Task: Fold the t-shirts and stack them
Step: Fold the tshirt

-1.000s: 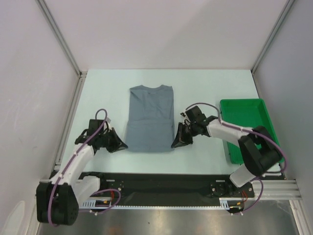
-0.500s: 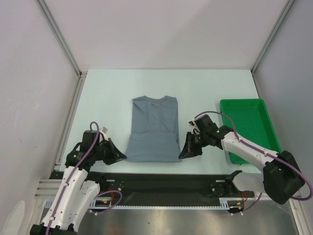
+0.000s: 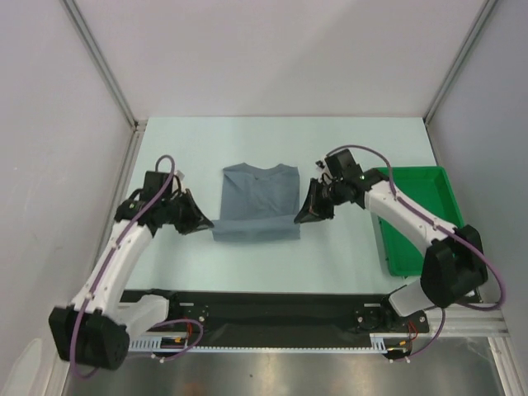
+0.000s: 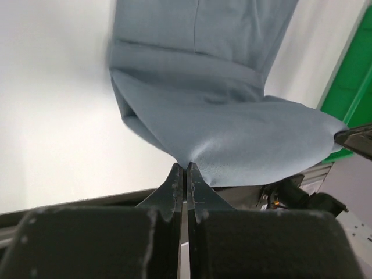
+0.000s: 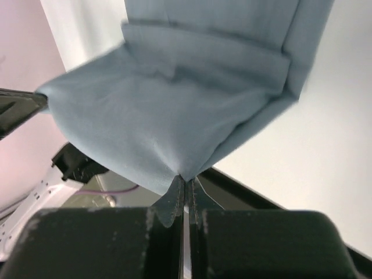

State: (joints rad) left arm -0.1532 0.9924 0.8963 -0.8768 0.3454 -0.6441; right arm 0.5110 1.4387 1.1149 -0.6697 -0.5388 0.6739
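Folding the t-shirt (image 3: 259,191) in half looks to be the step in hand: it lies in the middle of the bench (image 3: 346,140), and the left hand (image 3: 202,223) and right hand (image 3: 303,216) each pinch a hem corner, held above the surface. Next, I judge, carry both corners evenly toward the collar, lay them flat, then release
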